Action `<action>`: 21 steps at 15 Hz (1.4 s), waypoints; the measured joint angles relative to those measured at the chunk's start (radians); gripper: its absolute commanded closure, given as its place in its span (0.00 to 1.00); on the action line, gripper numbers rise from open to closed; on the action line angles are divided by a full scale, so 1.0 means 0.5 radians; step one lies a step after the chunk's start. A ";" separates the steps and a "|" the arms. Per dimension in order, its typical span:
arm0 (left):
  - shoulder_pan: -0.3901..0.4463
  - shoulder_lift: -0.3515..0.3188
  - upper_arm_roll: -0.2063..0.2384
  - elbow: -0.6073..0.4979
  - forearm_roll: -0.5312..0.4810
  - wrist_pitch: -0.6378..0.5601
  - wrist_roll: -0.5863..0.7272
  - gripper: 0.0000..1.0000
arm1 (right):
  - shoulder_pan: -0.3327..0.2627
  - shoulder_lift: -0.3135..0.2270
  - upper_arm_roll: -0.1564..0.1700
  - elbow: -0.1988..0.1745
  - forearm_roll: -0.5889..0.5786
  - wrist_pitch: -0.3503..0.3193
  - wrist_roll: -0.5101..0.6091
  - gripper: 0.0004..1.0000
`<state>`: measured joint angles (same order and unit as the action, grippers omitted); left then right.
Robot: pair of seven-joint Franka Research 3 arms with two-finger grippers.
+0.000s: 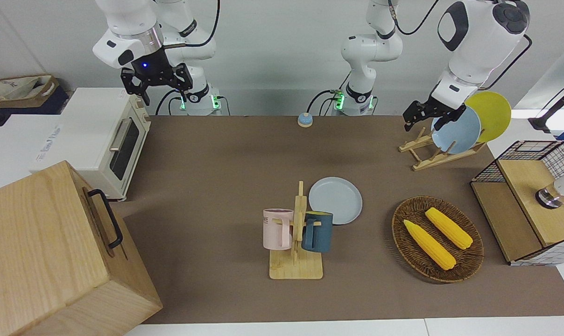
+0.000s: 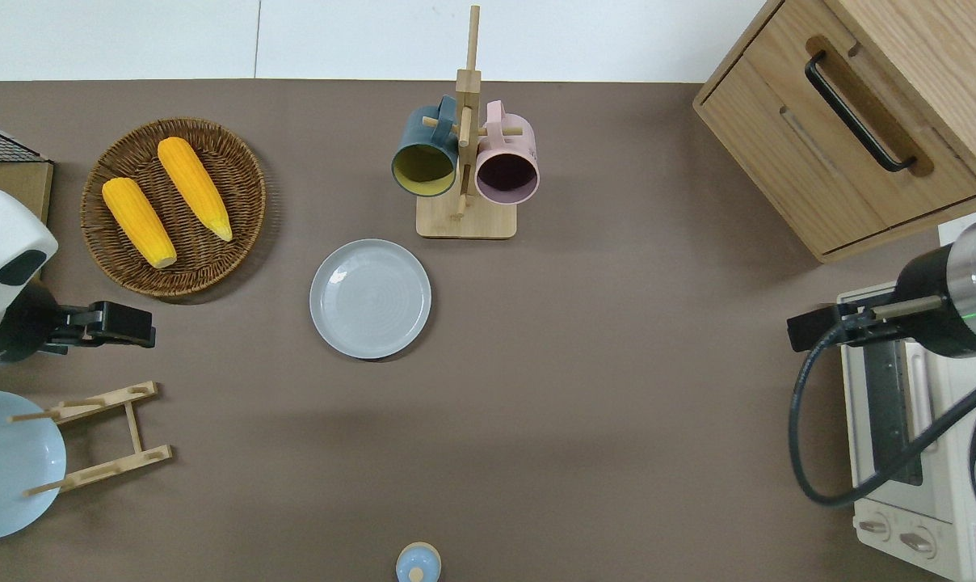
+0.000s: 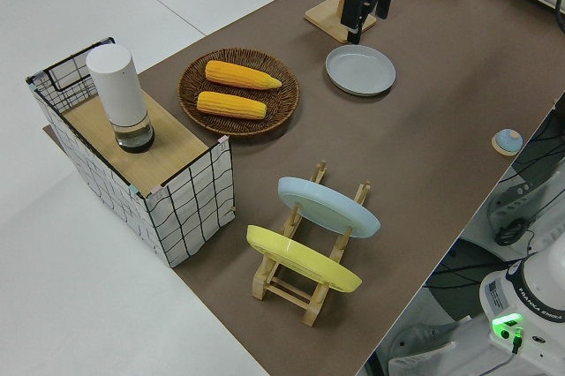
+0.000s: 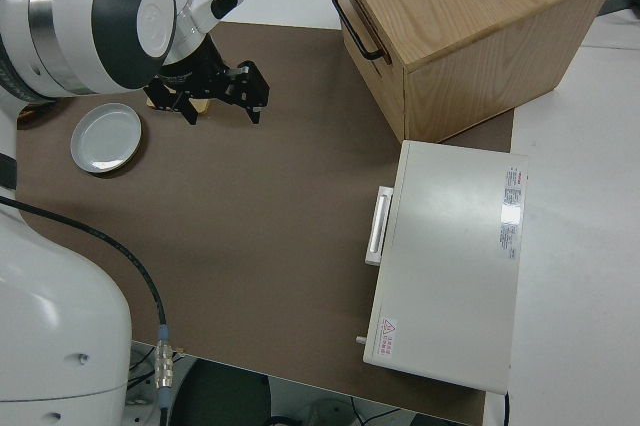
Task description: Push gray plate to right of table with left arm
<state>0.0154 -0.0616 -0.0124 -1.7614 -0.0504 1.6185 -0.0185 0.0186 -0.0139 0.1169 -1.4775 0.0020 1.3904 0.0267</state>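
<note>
Gray plate [image 2: 370, 298] is lying flat left of centre in the overhead frame, on the brown table [image 2: 585, 388], just below the mug rack [image 2: 465, 162] and right of the corn basket [image 2: 174, 206]. Left gripper [image 2: 124, 325] is hanging at the frame's left edge, well apart from the plate, between basket and plate rack [image 2: 100, 436]; its fingers are open. Right arm is sitting parked.
</note>
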 measured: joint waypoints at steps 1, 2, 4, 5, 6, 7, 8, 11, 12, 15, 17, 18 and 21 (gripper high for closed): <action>0.005 0.000 0.001 -0.007 0.000 0.000 0.004 0.00 | 0.000 0.000 0.000 0.000 0.000 0.000 0.000 0.02; 0.005 0.000 0.001 -0.009 0.000 0.000 0.004 0.00 | 0.000 0.000 0.000 0.000 0.000 0.000 0.000 0.02; 0.006 0.000 0.001 -0.015 0.000 0.002 0.003 0.00 | 0.000 0.000 0.000 0.000 0.000 0.000 0.000 0.02; 0.007 0.000 0.005 -0.018 -0.001 0.004 0.002 0.00 | 0.000 0.000 0.000 0.000 0.000 0.000 0.000 0.02; 0.008 0.000 0.007 -0.020 -0.001 0.005 0.002 0.00 | 0.000 0.000 0.000 0.000 0.000 0.000 0.000 0.02; 0.011 0.000 0.011 -0.022 -0.001 0.005 -0.007 0.00 | 0.000 0.000 0.000 0.000 0.000 0.000 0.000 0.02; 0.015 0.000 0.015 -0.022 -0.001 0.005 -0.019 0.00 | 0.000 0.000 0.000 0.000 0.000 0.000 0.000 0.02; 0.032 0.000 0.017 -0.024 -0.001 0.005 -0.028 0.00 | 0.000 0.000 0.000 0.000 0.000 0.000 0.000 0.02; 0.035 0.000 0.017 -0.024 -0.001 0.005 -0.028 0.00 | 0.000 0.000 0.000 0.000 0.000 0.000 0.000 0.02; 0.035 0.000 0.017 -0.024 -0.001 0.005 -0.028 0.00 | 0.000 0.000 0.000 0.000 0.000 0.000 0.000 0.02; 0.035 0.000 0.016 -0.024 -0.001 0.005 -0.031 0.00 | 0.000 0.000 0.000 0.000 0.000 0.000 0.000 0.02; 0.035 0.000 0.015 -0.025 -0.001 0.005 -0.039 0.00 | 0.000 0.000 0.000 0.000 0.000 0.000 0.000 0.02; 0.033 0.000 0.000 -0.040 -0.001 0.006 -0.162 0.00 | 0.000 0.000 0.000 0.000 0.000 0.000 0.000 0.02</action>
<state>0.0317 -0.0615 -0.0123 -1.7815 -0.0509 1.6213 -0.0993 0.0186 -0.0139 0.1169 -1.4775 0.0020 1.3904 0.0267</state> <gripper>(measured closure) 0.000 0.013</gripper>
